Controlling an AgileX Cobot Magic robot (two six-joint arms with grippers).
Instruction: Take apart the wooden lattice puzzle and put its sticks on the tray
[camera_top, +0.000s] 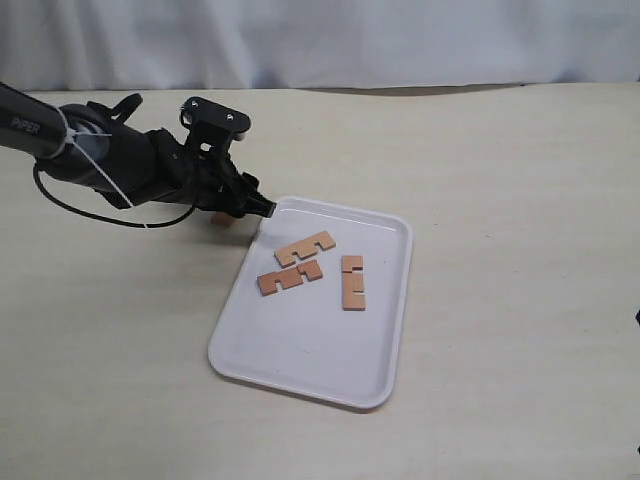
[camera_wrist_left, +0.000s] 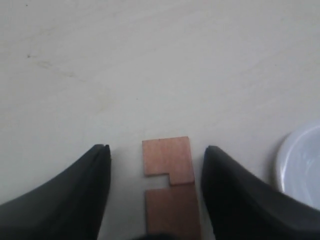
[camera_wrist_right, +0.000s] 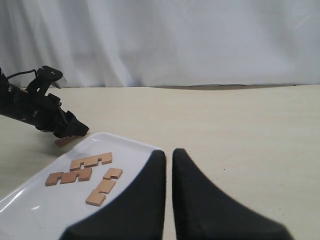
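The wooden lattice puzzle is no longer one piece: I count four separate sticks, all flat and reddish-brown with square notches. Three of them lie inside the tray (camera_top: 300, 345), towards its far end. The first stick (camera_top: 305, 247) sits nearest the tray's far left corner. The second stick (camera_top: 289, 279) lies just beside it, roughly parallel and a little further into the tray. The third stick (camera_top: 352, 281) lies apart from that pair, towards the tray's right rim and running roughly along it.

The fourth stick (camera_wrist_left: 167, 162) is off the tray, flat on the pale table (camera_top: 520, 200) just outside the far left corner. The left gripper (camera_wrist_left: 156, 149) is down over it with its two dark fingers spread wide. One finger stands on each side of the stick, and bare table shows in both gaps, so it grips nothing. A curve of the tray's white rim shows close beside one finger. The black left arm (camera_top: 110, 155) reaches in from the tray's left, with a cable looped under it.

The right gripper (camera_wrist_right: 168, 151) is held well back from the tray's near right side. Its fingers are brought together, only a thin slit shows between them, and nothing is in them. There is one tray, and a white curtain (camera_wrist_right: 200, 40) hangs behind the table.
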